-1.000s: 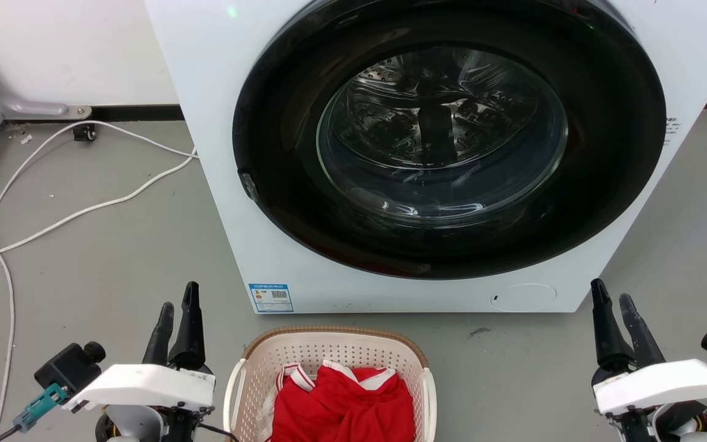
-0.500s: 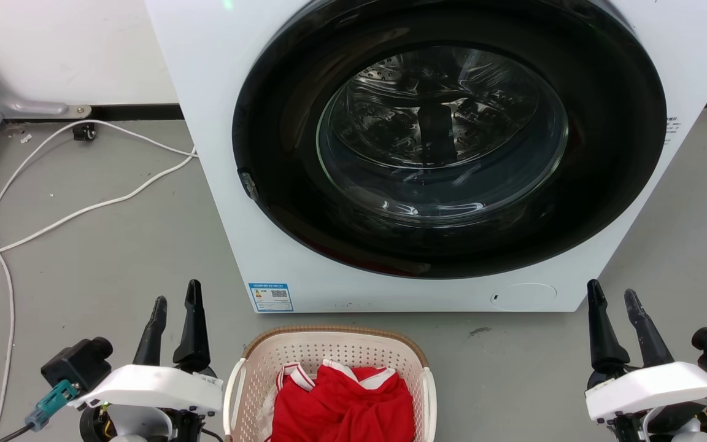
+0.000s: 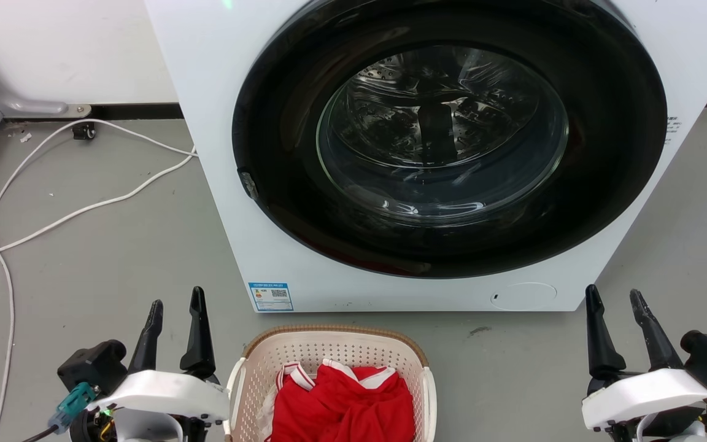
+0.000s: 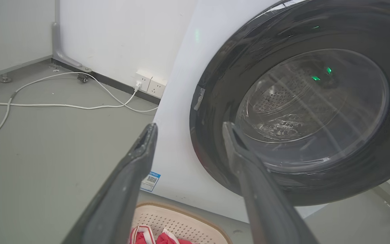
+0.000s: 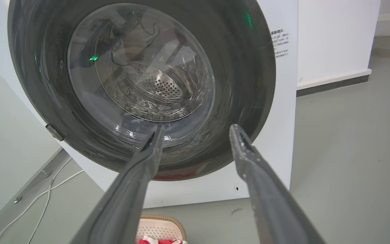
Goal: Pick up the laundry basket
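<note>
Approach step, by the look of things: no contact yet with the laundry basket [image 3: 304,353], standing on the grey floor [image 3: 114,264] close in front of the front-loading washing machine [image 3: 218,153], with a strip of bare floor between the two. Inside the basket, a crumpled red garment [image 3: 341,399] with white trim; probably a light load, though free to shift. Just beside the basket's left handle [image 3: 231,393], the left gripper [image 3: 177,298], pointing toward the washer, fingers parted to a moderate gap, holding nothing and touching nothing. Well apart from the right handle [image 3: 431,393], out over bare floor, the right gripper [image 3: 613,291], fingers likewise moderately parted and empty. In the left wrist view, nothing but air and the washer door between the two dark fingers, with the basket's woven-look rim low beneath them; much the same in the right wrist view, with the basket's far end at the bottom edge. Next move, as a judgement: both grippers down and inward to the side handles, a longer reach for the right, then a close on each handle and an even lift to keep the basket level. Slim handles, easy to catch by the tips alone. White cable [image 3: 83,215] off toward the floor's left edge, well clear of the work.
</note>
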`<state>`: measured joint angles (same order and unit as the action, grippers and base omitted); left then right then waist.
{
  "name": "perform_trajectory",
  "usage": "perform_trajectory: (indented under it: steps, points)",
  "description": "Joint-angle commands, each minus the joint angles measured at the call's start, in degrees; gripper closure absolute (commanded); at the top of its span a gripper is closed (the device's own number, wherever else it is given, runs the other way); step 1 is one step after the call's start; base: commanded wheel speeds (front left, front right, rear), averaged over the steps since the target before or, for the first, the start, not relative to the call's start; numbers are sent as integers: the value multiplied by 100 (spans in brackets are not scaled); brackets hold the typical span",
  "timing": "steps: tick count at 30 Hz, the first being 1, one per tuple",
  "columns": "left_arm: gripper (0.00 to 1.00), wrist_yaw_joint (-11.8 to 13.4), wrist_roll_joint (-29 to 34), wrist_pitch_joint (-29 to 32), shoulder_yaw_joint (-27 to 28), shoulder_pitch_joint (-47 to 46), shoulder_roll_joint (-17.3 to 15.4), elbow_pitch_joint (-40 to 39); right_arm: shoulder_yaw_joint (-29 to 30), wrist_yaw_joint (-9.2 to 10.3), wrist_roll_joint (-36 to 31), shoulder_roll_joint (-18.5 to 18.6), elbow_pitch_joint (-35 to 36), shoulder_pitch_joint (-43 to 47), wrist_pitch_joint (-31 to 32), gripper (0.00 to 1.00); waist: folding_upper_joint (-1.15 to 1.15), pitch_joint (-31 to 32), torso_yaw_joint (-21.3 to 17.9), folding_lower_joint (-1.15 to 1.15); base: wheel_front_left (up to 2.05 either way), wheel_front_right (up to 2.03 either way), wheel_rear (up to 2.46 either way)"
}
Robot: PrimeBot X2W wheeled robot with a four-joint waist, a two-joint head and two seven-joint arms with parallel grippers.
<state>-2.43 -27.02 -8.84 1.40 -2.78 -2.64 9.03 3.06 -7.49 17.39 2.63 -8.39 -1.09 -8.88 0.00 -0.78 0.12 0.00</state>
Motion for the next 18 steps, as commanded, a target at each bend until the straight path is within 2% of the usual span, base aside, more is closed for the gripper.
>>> perform_trajectory:
  steps: [1,18]
  points:
    - [0,37,143,-61,-13,-5,-23,-46,8,0,-156,28,61,11,-53,0,0,-1,3,0,0,0,0]
    - [0,58,1086,-282,-46,79,-26,-123,10,0,-1107,32,75,65,-280,0,0,-4,4,0,0,0,0]
